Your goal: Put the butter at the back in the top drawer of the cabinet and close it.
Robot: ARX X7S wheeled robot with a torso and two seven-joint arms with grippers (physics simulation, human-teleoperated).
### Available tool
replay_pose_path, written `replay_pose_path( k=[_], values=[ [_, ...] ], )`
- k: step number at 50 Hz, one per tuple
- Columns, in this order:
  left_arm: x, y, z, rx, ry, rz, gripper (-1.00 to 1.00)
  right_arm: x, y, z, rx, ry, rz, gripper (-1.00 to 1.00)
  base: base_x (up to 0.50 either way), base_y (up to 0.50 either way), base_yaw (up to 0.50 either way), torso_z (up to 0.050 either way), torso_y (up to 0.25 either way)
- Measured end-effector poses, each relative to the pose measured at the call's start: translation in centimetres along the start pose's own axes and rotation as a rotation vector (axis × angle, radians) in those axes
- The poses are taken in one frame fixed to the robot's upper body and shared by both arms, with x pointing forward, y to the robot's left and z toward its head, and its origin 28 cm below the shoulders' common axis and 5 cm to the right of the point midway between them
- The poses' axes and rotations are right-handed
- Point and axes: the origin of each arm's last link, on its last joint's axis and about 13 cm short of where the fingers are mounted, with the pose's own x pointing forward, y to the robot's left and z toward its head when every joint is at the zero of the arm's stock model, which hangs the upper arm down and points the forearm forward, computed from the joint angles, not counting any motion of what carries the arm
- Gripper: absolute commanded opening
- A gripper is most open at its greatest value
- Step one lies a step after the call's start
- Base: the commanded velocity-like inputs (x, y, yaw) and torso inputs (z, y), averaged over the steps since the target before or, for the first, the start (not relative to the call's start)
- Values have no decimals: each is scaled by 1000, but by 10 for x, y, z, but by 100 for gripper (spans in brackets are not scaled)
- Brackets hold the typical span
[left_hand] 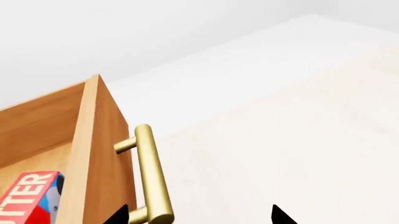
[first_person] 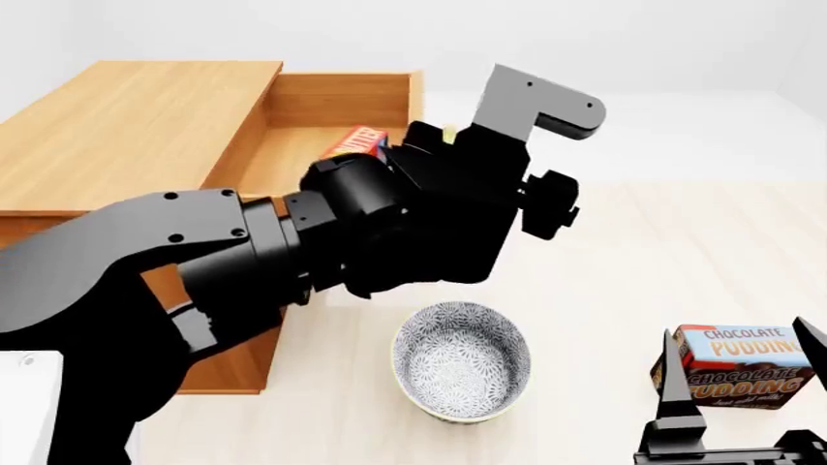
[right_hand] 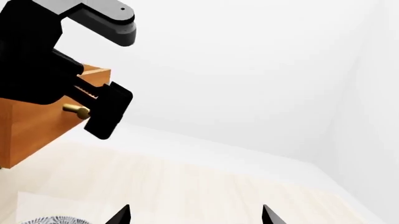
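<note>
The cabinet (first_person: 130, 126) stands at the left with its top drawer (first_person: 339, 97) pulled open. The butter (first_person: 359, 142) lies inside the drawer; it also shows in the left wrist view (left_hand: 28, 198). My left gripper (left_hand: 199, 215) is open at the drawer front (left_hand: 106, 158). The near end of the brass handle (left_hand: 149, 172) lies between its fingers, close to one fingertip (left_hand: 118, 215), and is not clamped. In the head view my left arm (first_person: 387, 223) hides the drawer front. My right gripper (first_person: 741, 339) is open and empty, low at the right.
A patterned bowl (first_person: 462, 358) stands on the floor in front of the cabinet. A chocolate pudding box (first_person: 737, 373) lies just beyond the right gripper's fingers. The right wrist view shows the left arm (right_hand: 37, 56) at the drawer and pale floor (right_hand: 206, 186) ahead.
</note>
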Motion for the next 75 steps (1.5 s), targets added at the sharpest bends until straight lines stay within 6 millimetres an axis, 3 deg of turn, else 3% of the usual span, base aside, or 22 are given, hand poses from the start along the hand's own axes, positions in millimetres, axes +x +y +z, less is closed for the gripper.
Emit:
replay_pose_path(
  k=[34, 75],
  values=[
    [17, 29, -16, 199, 116, 284, 100, 0, 1, -1, 0, 0, -2, 100, 5, 0, 0, 0, 0],
    [40, 75, -51, 358, 301, 579, 100, -2, 3, 8, -8, -20, 16, 100, 3, 0, -1, 0, 0]
  ],
)
